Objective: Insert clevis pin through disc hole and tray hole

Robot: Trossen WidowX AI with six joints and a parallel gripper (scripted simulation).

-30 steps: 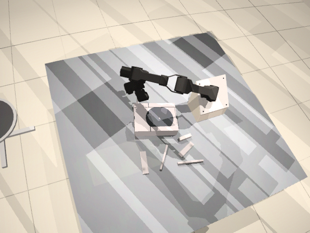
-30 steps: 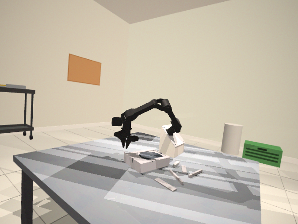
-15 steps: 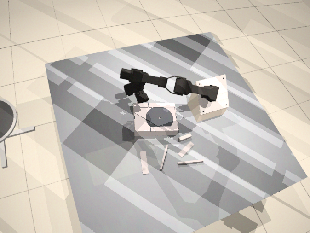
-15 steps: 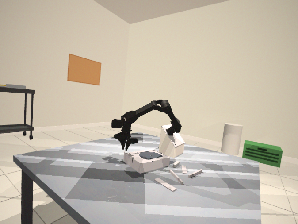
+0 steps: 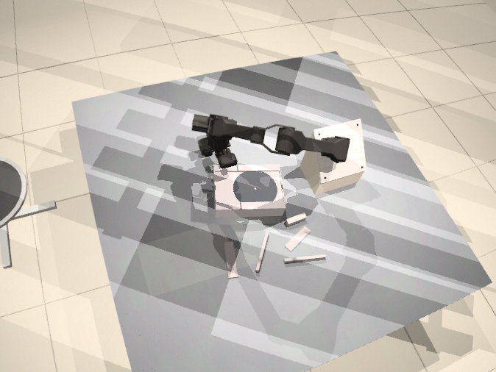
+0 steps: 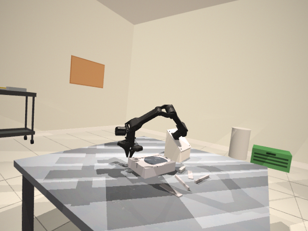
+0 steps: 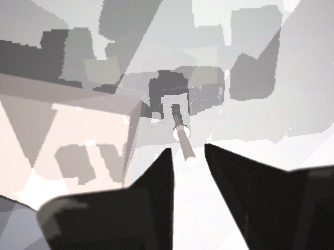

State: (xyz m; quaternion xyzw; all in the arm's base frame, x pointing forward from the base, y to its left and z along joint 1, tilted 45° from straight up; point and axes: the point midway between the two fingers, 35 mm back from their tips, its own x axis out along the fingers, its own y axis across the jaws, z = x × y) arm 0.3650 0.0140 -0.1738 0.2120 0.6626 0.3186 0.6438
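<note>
Fingers point(image 5: 221, 159) point(image 6: 129, 156) part-open and empty, near the upright pin point(image 7: 185, 145); disc point(image 5: 248, 192) point(image 6: 155, 160) in place, pinning still to come!

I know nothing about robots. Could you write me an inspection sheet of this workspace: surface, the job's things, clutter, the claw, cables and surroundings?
Surface: grey table, streaked with light and shadow.
Job's things: disc lies flat in the tray; pin stands head-down beside the tray, outside the disc's hole.
Clutter: five loose pale bars near the tray.
Claw: partly open, above the pin, nothing held.
Cables: nothing seen.
Surroundings: tiled floor, orange wall panel, dark cart, pale cylinder, green box.
</note>
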